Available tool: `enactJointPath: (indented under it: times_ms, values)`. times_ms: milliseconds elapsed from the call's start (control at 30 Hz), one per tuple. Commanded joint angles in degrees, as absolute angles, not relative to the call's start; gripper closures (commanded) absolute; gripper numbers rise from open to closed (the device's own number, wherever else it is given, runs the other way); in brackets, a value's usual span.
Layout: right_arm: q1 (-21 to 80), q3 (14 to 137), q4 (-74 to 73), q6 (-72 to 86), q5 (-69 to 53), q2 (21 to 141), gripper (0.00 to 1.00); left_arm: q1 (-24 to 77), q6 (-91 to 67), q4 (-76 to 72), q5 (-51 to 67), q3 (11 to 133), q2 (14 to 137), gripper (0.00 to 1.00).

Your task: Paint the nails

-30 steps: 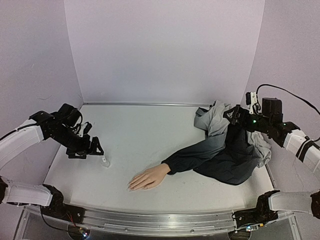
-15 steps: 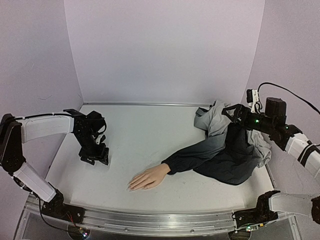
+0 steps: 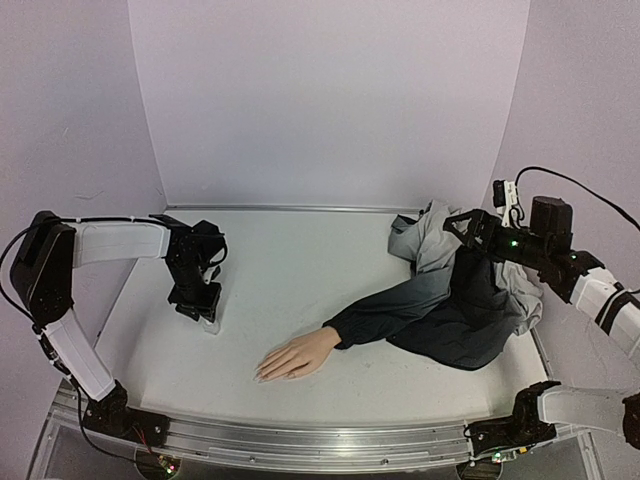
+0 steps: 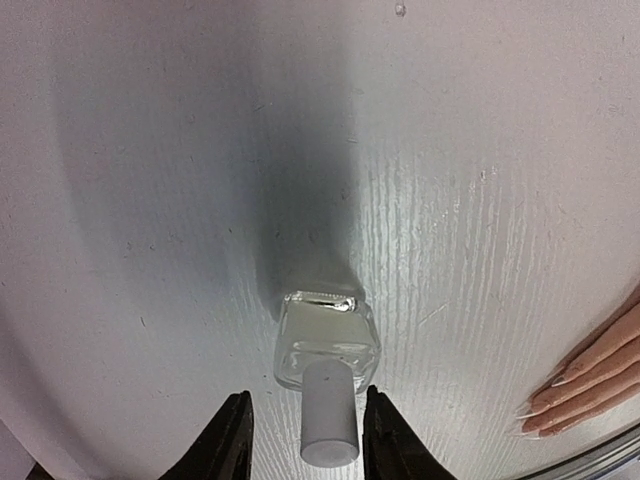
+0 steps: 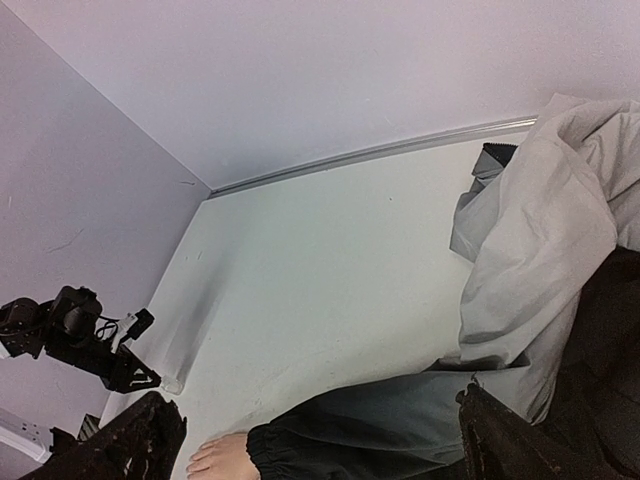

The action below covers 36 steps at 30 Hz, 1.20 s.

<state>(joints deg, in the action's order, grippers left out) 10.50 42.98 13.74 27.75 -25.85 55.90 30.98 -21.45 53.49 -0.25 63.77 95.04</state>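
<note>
The mannequin hand [image 3: 297, 355] lies palm down at the front middle of the table, in a dark navy sleeve [image 3: 400, 310]. Its pale nails [image 4: 537, 412] show at the right edge of the left wrist view. A small clear glass bottle [image 4: 327, 345] with a grey cap [image 4: 328, 415] stands left of the hand. My left gripper [image 4: 310, 440] hangs right over it, one finger on each side of the cap with a narrow gap on both sides, so it is open. My right gripper [image 3: 465, 228] is held wide open above the bunched clothing, holding nothing.
A heap of grey and dark cloth [image 3: 470, 290] fills the right side of the table under the right arm. Lilac walls [image 3: 330, 100] close the back and both sides. A metal rail [image 3: 300, 440] runs along the front edge.
My left arm has swung in over the bottle and turned downward, and its jaws have narrowed around the cap. The right gripper has stayed wide open.
</note>
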Motion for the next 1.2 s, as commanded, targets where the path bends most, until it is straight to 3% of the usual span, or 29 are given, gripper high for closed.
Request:
enactJointPath:
  times_ms: [0,133,333,500,667,833,1000,1167]
  values:
    - [10.10,42.98,16.26,28.18,-26.46,54.49,0.02,31.19,-19.96,52.30,-1.25,66.19,95.82,0.63]
    - [10.10,43.23,16.26,27.98,-26.70,55.09,0.02,31.20,-19.78,51.63,-0.26,66.44,96.69,0.65]
    - [10.10,42.92,16.17,28.29,-26.96,55.39,0.02,31.19,-19.44,51.26,-0.18,66.02,96.73,0.77]
    - [10.46,42.54,16.00,27.49,-27.66,56.52,0.02,31.20,-18.84,51.40,1.16,65.83,95.35,0.93]
    - [13.34,42.90,15.47,26.01,-26.37,59.36,0.02,31.20,-17.28,51.98,5.87,67.54,89.60,1.00]
    - [22.10,44.18,17.87,25.04,-22.45,64.98,0.02,31.20,-18.74,52.51,16.39,72.42,84.62,1.00]
    - [33.04,43.21,30.48,26.58,-24.17,72.79,0.02,31.42,-18.26,48.92,29.21,75.56,81.85,1.00]
    - [46.04,49.42,35.75,19.44,-19.25,83.29,0.02,32.05,-20.99,48.88,36.16,78.55,81.66,1.00]
